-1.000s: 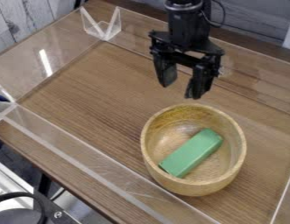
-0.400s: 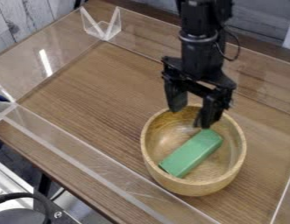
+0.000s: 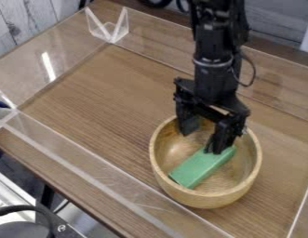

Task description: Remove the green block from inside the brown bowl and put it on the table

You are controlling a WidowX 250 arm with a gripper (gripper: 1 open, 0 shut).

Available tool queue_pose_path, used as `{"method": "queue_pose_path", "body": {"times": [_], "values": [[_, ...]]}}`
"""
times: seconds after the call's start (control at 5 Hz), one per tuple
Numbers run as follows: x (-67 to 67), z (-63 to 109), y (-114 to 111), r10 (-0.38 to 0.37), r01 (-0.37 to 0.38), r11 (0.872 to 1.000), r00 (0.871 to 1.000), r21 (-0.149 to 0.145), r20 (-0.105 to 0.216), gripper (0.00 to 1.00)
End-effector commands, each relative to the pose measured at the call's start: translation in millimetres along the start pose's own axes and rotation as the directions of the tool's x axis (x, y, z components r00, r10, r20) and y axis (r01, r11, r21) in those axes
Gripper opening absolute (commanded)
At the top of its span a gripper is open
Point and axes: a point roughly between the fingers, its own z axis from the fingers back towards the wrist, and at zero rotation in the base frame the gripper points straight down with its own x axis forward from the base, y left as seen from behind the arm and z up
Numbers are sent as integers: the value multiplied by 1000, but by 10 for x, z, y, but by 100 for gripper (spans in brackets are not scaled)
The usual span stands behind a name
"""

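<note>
We found no readable text, labels, brands or numbers anywhere; nothing legible on the desk (image 3: 94, 102), bowl (image 3: 243, 186) or block (image 3: 200, 167).

Occlusions and crops, single camera view

Gripper (image 3: 205, 133) fingers hide the upper end of the green block (image 3: 201, 167) and part of the brown bowl (image 3: 247, 181) far inner wall; can't tell if fingertips touch block. Arm is cut off at top edge. Table (image 3: 106, 102) is cropped at right and bottom; dark object at bottom-left corner is cut off, unidentifiable.
</note>
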Motion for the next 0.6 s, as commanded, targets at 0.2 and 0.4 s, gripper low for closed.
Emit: {"method": "queue_pose_path", "body": {"times": [0.2,0.4], "values": [[45,-71,1,-19,19,1000,1000,10,-1,100],[36,-89,10,-22,23,1000,1000,9,-10,100]]}}
